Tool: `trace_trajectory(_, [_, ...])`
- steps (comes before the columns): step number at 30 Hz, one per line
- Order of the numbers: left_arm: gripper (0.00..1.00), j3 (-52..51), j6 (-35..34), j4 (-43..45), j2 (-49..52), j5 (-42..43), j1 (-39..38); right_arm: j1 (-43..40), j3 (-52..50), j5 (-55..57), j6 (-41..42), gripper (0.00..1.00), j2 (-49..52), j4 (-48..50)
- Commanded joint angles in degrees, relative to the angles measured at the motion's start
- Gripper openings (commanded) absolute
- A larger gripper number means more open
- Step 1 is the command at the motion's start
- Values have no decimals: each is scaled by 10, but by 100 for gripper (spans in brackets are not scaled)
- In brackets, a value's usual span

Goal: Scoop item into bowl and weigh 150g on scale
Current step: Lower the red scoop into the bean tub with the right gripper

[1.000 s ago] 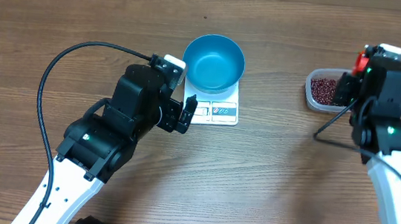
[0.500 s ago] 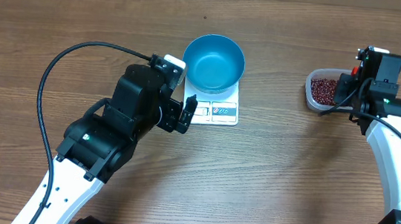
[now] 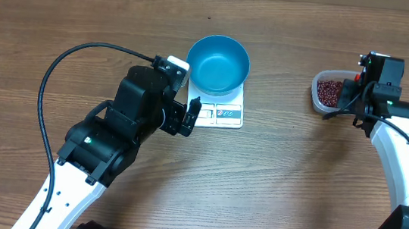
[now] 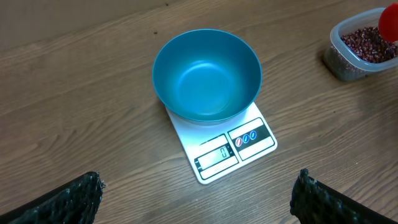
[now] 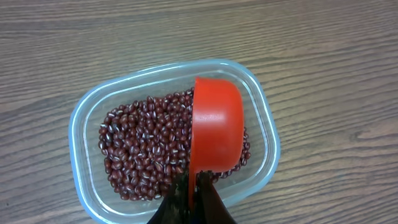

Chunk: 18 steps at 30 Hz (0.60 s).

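Back half of scale [image 4: 230,146] hidden under bowl [image 4: 206,78]; display digits unclear. Left wrist view's right edge cuts tub [image 4: 348,62] and scoop [image 4: 390,23]. Scoop's back hides some beans [image 5: 140,149], its inside unseen. Bottom edge cuts off right gripper [image 5: 194,196], scoop handle mostly hidden in it

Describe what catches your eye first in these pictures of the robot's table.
An empty blue bowl stands on a white scale at mid-table. To the right, the right tool holds a red scoop down in a clear tub of dark red beans. The left tool hangs open beside the scale.
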Motion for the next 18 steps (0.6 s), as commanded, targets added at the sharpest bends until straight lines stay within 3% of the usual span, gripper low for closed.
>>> trace_trajectory(1, [100,1,-4,2,-8,5,3,-2,-3,-2,-3,4,3,0])
trace_trajectory(18, [100,1,-4,2,-8,5,3,-2,-5,15,-3,4,56,-2])
